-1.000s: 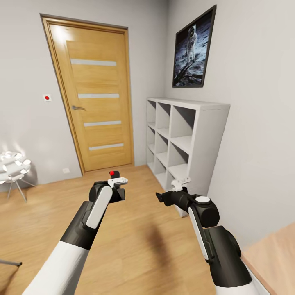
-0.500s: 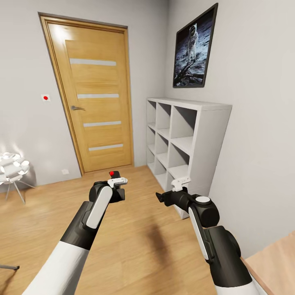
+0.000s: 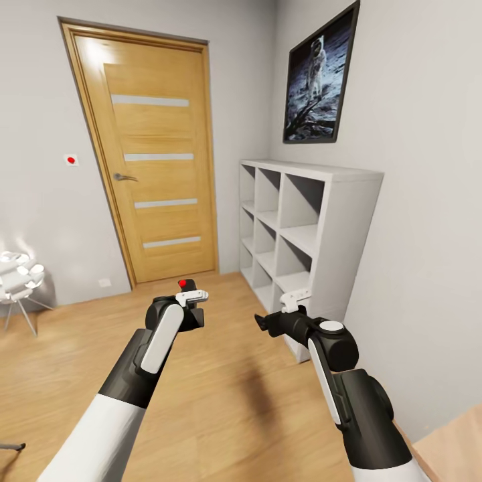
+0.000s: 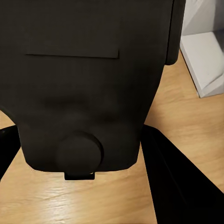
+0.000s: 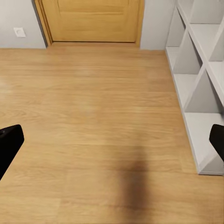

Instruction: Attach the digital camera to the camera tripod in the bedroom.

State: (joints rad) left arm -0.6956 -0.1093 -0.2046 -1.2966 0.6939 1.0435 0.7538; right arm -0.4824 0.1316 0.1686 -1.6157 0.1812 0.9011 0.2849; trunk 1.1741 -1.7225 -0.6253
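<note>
The left tool (image 3: 189,299) is clenched on the digital camera (image 3: 187,289), held out in front of the robot above the wooden floor (image 3: 221,381); the camera's red button shows just above the white finger. In the left wrist view the camera's black body (image 4: 93,79) sits between the two dark fingers (image 4: 172,182), with floorboards below. The right tool (image 3: 281,314) hangs released with nothing in it, its fingertips (image 5: 9,142) well apart at the edges of the right wrist view over bare floor. Ahead stands a closed wooden door (image 3: 157,161), and to its right a white cube shelf (image 3: 301,227) against the wall under a framed astronaut picture (image 3: 320,80). At the far left is a white piece on thin metal legs (image 3: 17,278), perhaps a lamp or a chair.
</note>
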